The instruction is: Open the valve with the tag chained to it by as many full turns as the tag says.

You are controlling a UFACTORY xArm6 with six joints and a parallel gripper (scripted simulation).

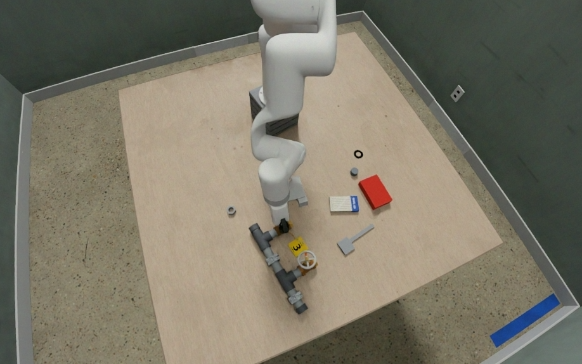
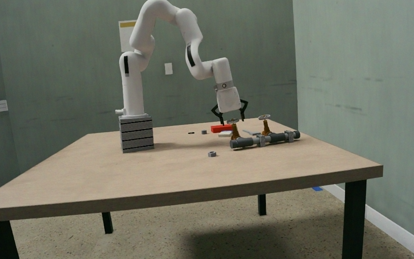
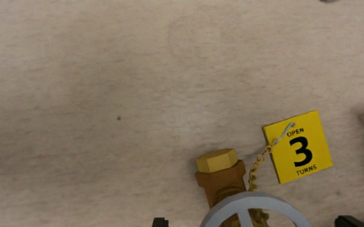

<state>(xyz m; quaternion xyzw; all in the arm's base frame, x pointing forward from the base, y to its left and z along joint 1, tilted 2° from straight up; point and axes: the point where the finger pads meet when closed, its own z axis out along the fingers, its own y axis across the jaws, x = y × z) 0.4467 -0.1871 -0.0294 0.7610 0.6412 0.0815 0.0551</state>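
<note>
A grey pipe [image 1: 278,267] lies on the table and carries two brass valves with grey handwheels. A yellow tag [image 3: 298,147] reading "OPEN 3 TURNS" is chained to the nearer valve [image 3: 220,175]; the tag also shows in the top view [image 1: 297,247]. That valve's handwheel [image 3: 254,210] sits at the bottom of the wrist view. My gripper [image 2: 232,121] is open, its fingers standing wide on either side of this handwheel [image 2: 232,121], apart from the rim. The second valve [image 1: 309,259] stands further along the pipe, with its handwheel [image 2: 264,117] free.
A red block [image 1: 374,191], a white and blue box [image 1: 343,203], a grey scraper [image 1: 354,240], a grey nut [image 1: 229,208], a small grey cylinder [image 1: 354,171] and a black ring [image 1: 358,151] lie on the table. The arm's base block [image 2: 136,133] stands at the back.
</note>
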